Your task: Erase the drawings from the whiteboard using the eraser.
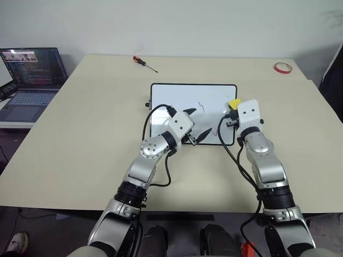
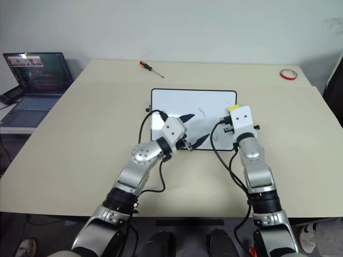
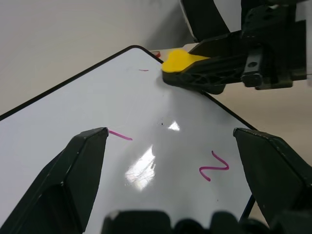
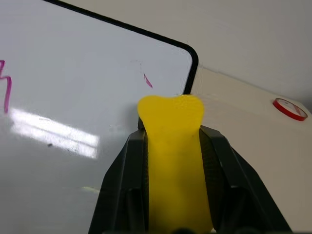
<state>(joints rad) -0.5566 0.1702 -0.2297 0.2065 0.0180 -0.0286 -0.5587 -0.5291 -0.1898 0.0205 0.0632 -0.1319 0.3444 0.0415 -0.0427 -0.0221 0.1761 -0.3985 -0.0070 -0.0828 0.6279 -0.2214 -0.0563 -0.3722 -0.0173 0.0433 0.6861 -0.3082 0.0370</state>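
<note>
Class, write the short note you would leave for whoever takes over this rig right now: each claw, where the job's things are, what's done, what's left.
Right claw: shut on the yellow eraser, at the whiteboard's far right corner.
Left claw: open, holding nothing, over the board's near part.
Done: a faint red trace is what remains by the eraser.
Left: that trace, a zigzag mid-board, a squiggle and a short stroke near the front.

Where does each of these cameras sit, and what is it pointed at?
Head views: look down over both arms at the whiteboard on the table.
Left wrist view: along the open left claw over the board.
Right wrist view: along the right claw shut on the eraser.
Both wrist views share the eraser and red drawings.
</note>
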